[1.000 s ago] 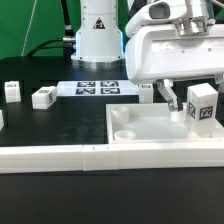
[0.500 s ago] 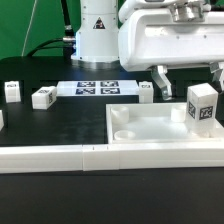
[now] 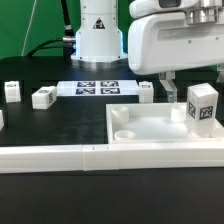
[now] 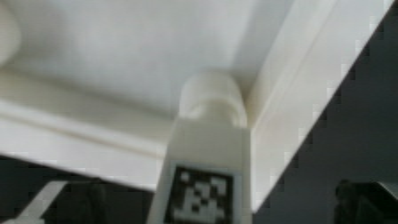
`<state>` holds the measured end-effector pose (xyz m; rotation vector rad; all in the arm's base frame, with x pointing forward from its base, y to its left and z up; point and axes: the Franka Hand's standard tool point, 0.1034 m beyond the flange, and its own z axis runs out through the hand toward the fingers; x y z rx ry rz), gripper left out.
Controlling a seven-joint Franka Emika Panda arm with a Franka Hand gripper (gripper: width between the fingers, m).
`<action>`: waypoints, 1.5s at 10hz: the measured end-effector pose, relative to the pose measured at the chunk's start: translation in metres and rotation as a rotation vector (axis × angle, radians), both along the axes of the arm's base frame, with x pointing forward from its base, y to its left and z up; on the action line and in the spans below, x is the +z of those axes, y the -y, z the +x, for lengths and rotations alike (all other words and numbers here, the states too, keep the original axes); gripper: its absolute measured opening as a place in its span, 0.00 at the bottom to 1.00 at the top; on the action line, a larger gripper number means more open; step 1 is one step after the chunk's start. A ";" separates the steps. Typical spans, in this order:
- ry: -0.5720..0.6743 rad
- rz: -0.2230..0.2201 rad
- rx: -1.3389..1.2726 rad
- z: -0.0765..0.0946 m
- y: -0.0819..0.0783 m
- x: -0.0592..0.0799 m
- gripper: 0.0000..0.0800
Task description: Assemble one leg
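Leg upright at panel corner by its raised edge, jaws spread above, clear of it

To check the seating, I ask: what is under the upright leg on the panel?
The leg stands upright on the large white panel, toward the exterior view's right. Its base covers the spot below, so any hole there cannot be seen.

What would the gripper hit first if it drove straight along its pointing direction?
Probably the leg: the gripper points down over it, upright on the white panel. Jaws look wider than the leg, so it might straddle it and reach the panel instead; depth unclear.
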<state>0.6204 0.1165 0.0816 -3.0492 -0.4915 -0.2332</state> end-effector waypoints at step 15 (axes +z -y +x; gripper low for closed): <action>-0.306 -0.039 -0.024 0.027 0.003 0.002 0.81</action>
